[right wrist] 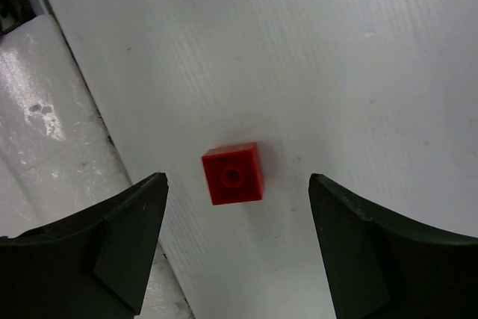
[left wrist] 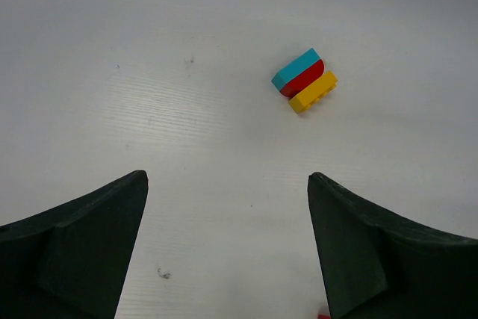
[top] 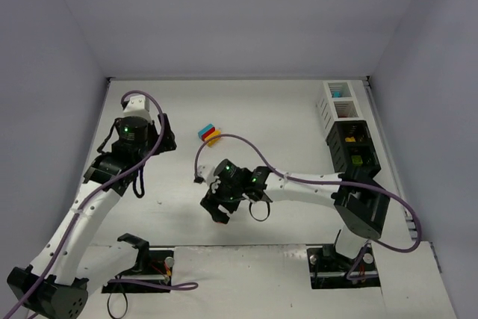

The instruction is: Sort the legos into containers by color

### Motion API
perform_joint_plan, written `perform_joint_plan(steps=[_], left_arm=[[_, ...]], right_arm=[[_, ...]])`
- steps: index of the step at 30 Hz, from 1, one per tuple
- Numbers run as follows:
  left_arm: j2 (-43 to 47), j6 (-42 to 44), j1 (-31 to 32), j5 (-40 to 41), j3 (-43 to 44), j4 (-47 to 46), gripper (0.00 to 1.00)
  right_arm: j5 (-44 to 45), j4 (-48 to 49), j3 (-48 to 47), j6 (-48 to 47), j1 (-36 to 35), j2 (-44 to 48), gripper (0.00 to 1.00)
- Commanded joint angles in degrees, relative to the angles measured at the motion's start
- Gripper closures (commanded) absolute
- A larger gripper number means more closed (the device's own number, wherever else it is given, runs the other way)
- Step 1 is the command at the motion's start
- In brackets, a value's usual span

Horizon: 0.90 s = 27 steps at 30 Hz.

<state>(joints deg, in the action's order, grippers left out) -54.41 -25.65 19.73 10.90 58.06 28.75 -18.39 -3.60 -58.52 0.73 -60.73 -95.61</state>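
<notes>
A: Left pincer?
B: Left pincer [left wrist: 228, 259] is wide open with nothing in it, hanging over bare bench [left wrist: 149, 72].
A: Legos near it?
B: A clump ahead of it and a bit to the right. Cyan brick [left wrist: 296, 69], red piece [left wrist: 303, 80] and yellow brick [left wrist: 314, 91] are pressed side by side, red in the middle, well apart from the fingers.
A: Right pincer?
B: Right pincer [right wrist: 235, 252] is also wide open and holds nothing. A small red square brick [right wrist: 233, 174] lies flat on the bench, centred in the gap ahead of the fingers and touching neither.
A: Containers?
B: In a row along the bench's far right edge. The white slatted bin [top: 324, 110] is farthest, with the black bins [top: 334, 147] joined nearer. There are coloured bits inside, too small to name. Both pincers are well apart from them.
</notes>
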Motion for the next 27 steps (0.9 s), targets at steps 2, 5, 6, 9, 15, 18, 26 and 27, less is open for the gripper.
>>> perform_joint_plan(steps=[2, 5, 6, 9, 15, 18, 26, 27], left_arm=[[1.94, -0.01, -0.21, 2.37, 4.43, 1.74, 0.19], [1.86, 0.34, -0.3, 1.76, 5.04, 2.8, 0.19], [1.77, 0.42, -0.22, 1.5, 5.22, 3.23, 0.19], [1.85, 0.25, -0.3, 0.97, 5.04, 3.24, 0.19], [1.33, -0.01, -0.3, 0.62, 4.6, 3.06, 0.19], [0.89, 0.07, -0.22, 0.53, 4.52, 3.06, 0.19], [-0.34, 0.16, -0.3, -1.05, 4.52, 1.83, 0.19], [-0.6, 0.16, -0.3, -1.49, 4.52, 1.75, 0.19]], right_arm=[[4.32, 1.31, -0.45, -0.82, -4.21, -0.1, 0.27], [5.29, 0.7, -0.63, -0.82, -5.89, -1.33, 0.27], [5.64, 0.43, -0.72, -0.91, -6.5, -1.68, 0.27], [8.19, -0.44, -0.63, -0.73, -7.12, -3.0, 0.27], [11.79, -0.54, -0.8, -0.73, -7.47, -5.46, 0.35], [13.72, -0.62, -0.1, -0.73, -7.65, -5.29, 0.56], [17.51, -0.62, 0.34, 2.95, 1.88, 0.07, 1.0], [18.04, -0.8, -0.71, 3.31, 4.63, 1.9, 1.0]])
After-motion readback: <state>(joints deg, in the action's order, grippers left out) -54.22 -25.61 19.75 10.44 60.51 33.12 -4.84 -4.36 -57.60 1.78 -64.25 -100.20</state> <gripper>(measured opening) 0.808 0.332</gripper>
